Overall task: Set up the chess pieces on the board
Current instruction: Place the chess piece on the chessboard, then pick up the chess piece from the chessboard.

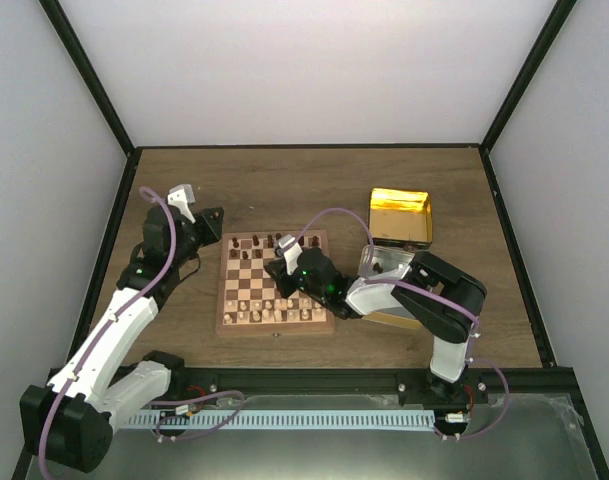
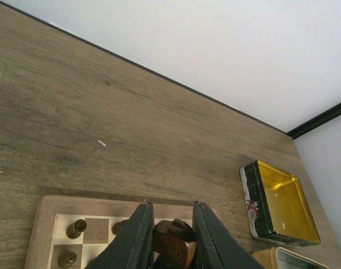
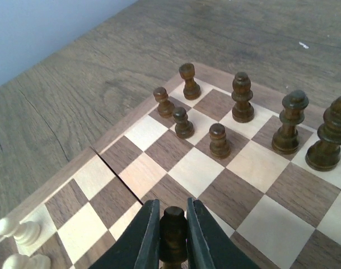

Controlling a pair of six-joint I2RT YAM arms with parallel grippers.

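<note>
The board (image 1: 275, 330) lies mid-table with dark brown chess pieces (image 1: 259, 242) along its far rows and cream ones near. My left gripper (image 1: 215, 224) hovers by the board's far left corner. In the left wrist view it (image 2: 170, 224) is shut on a dark brown piece (image 2: 174, 242), above the board edge (image 2: 47, 208) where two dark pieces (image 2: 76, 228) stand. My right gripper (image 1: 284, 262) is over the board's right half. In the right wrist view it (image 3: 173, 216) is shut on a dark pawn-like piece (image 3: 173, 231), above the checks (image 3: 254, 165). Several dark pieces (image 3: 218, 140) stand ahead of it.
An open gold tin (image 1: 399, 215) sits right of the board, also in the left wrist view (image 2: 282, 204). A clear container (image 1: 384, 262) and a flat gold lid (image 1: 396, 320) lie under the right arm. Cream pieces (image 3: 19, 230) stand at the board's near left.
</note>
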